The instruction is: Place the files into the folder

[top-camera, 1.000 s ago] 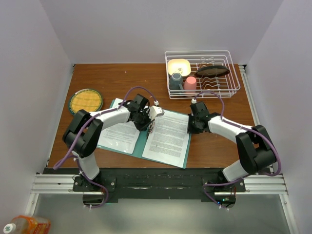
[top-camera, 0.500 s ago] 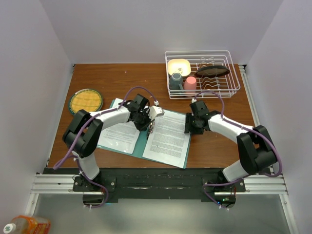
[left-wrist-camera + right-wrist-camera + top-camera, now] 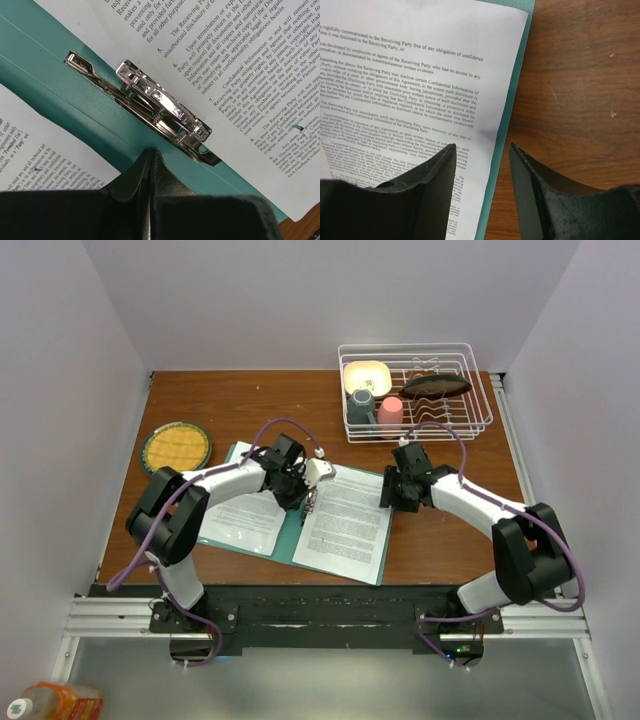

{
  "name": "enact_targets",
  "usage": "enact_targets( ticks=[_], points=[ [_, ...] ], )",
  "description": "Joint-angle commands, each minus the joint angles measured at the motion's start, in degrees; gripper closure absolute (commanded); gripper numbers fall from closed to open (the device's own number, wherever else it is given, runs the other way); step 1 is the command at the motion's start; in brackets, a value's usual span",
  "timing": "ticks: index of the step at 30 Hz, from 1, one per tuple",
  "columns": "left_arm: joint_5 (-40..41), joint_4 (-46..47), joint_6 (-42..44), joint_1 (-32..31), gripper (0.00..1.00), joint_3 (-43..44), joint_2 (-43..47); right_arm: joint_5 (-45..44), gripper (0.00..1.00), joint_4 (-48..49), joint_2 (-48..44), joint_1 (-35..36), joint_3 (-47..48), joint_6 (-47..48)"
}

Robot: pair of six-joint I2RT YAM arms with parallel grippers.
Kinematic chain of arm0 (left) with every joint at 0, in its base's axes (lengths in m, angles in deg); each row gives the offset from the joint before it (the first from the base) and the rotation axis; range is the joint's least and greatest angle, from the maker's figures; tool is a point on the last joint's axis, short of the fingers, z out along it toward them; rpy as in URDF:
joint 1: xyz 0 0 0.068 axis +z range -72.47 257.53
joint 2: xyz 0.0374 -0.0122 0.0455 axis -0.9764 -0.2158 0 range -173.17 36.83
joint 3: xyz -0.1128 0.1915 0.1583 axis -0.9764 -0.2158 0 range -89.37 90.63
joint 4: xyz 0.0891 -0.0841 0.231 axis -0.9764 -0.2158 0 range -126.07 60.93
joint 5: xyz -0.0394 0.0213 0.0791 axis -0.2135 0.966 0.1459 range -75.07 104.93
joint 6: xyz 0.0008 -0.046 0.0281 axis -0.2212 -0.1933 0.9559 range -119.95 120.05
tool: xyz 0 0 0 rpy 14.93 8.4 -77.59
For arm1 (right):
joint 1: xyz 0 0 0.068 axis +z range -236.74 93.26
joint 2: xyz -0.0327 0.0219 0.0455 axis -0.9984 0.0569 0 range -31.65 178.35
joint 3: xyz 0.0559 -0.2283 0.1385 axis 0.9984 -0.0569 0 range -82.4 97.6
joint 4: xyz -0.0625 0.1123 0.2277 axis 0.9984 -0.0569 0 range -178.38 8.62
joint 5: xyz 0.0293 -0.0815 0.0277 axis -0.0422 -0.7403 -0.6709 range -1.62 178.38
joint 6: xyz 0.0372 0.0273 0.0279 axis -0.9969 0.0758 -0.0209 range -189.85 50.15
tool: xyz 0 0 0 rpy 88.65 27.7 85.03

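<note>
Our left gripper [image 3: 150, 152] has its two fingers pressed flat together with nothing between them. It hangs just over the centre crease of the folder [image 3: 75, 85], close beside the shiny metal clip [image 3: 160, 107] fixed along that crease. Our right gripper [image 3: 482, 146] stands with its jaws spread. One finger [image 3: 427, 175] is over the printed sheet [image 3: 410, 75] and the other [image 3: 535, 185] is over the bare wood, so the gap straddles the right-hand edge of sheet and folder without pinching either. From above we see the folder [image 3: 293, 530] lying open and flat on the brown table [image 3: 250, 400], in the middle of it between both arms. Its spread runs left to right, turned a little so the left end lies farther from us than the right. The crease runs roughly far to near, its near end leaning left. One of the files [image 3: 345, 525] covers the right leaf and another [image 3: 245, 520] lies on the left leaf. Their long sides run parallel to the crease and a teal margin shows around them. A white wire dish rack [image 3: 415, 346] sits at the far right of the table and a round yellow-green mat [image 3: 176, 447] at the far left, both close to the folder.
</note>
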State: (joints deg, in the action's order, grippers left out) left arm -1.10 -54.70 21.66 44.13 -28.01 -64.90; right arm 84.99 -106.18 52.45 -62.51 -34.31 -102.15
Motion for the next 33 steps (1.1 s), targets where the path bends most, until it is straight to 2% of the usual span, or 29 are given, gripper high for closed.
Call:
enact_targets(
  ticks=[1, 16, 22, 33],
  points=[
    [-1.19, -0.74, -0.42, 0.01, 0.97, -0.98, 3.56, 1.37, 0.5, 2.56, 3.61, -0.76, 1.47, -1.28],
    [-3.74, 0.84, -1.48, -0.17, 0.96, -3.79, 6.72, 3.22, 0.5, 4.93, 10.82, -2.34, 4.64, -3.65],
    [-2.6, 1.54, -0.6, 0.01, 0.97, -4.85, 5.85, 4.37, 0.5, 5.55, 16.35, -2.34, 9.29, -4.88],
    [-2.08, 4.27, -1.39, 0.54, 0.97, -4.76, 3.38, 4.89, 0.5, 3.7, 20.14, -2.34, 15.62, -4.09]
  ],
)
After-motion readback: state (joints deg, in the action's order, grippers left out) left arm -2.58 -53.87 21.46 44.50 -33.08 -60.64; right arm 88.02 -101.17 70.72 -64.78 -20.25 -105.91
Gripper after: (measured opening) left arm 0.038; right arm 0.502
